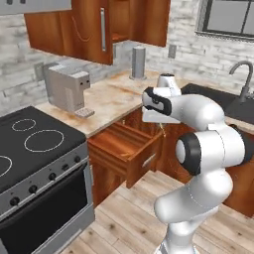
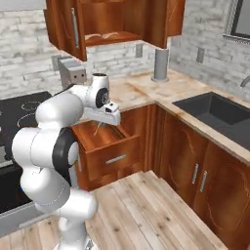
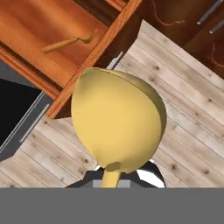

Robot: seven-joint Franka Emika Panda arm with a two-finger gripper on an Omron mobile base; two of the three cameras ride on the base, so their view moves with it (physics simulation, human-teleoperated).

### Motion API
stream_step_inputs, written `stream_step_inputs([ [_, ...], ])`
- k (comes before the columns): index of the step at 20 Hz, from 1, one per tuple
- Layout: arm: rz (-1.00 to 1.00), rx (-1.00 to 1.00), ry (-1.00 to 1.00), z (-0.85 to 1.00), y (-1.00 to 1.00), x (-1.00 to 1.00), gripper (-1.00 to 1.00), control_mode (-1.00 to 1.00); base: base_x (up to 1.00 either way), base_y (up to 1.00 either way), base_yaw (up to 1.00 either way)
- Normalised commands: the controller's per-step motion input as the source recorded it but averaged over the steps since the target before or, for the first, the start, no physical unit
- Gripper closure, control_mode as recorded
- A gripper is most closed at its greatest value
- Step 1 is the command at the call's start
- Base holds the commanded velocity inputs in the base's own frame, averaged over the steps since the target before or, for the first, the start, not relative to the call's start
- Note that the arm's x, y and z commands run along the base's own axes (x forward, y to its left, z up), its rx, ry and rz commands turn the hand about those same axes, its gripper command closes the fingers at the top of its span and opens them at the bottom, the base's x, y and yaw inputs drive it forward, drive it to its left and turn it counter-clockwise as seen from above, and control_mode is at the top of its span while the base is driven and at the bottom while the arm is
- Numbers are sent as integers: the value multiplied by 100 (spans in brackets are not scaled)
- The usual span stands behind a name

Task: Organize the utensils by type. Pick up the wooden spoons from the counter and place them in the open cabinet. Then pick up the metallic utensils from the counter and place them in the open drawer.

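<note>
My gripper (image 3: 120,177) is shut on the handle of a yellow-gold spoon (image 3: 118,124), whose large bowl faces the hand camera. The gripper (image 1: 158,118) (image 2: 112,119) hangs over the front edge of the open drawer (image 1: 141,161) (image 2: 114,157) (image 3: 109,48). Below the hand the spoon (image 2: 97,128) shows only as a thin line. Inside the drawer lies a gold-coloured metal fork. The open cabinet (image 1: 119,25) (image 2: 146,22) is above the counter, and two pale wooden spoon shapes rest on its shelf.
A stove (image 1: 34,139) stands left of the drawer, with a coffee machine (image 1: 67,87) and a grey cylinder (image 1: 138,62) on the counter behind. The sink (image 2: 215,112) and faucet (image 1: 243,74) lie to the right. Wooden floor spreads below the drawer.
</note>
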Motion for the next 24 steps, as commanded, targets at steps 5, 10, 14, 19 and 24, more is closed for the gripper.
stream_step_inputs([
  [5,0,0,0,0,0,0,100,100,5,38,-76],
  [10,0,0,0,0,0,0,100,100,0,54,-70],
  [14,0,0,0,0,0,0,100,100,0,71,-37],
  [19,0,0,0,0,0,0,100,100,0,61,-1],
  [24,0,0,0,0,0,0,100,100,0,59,5],
])
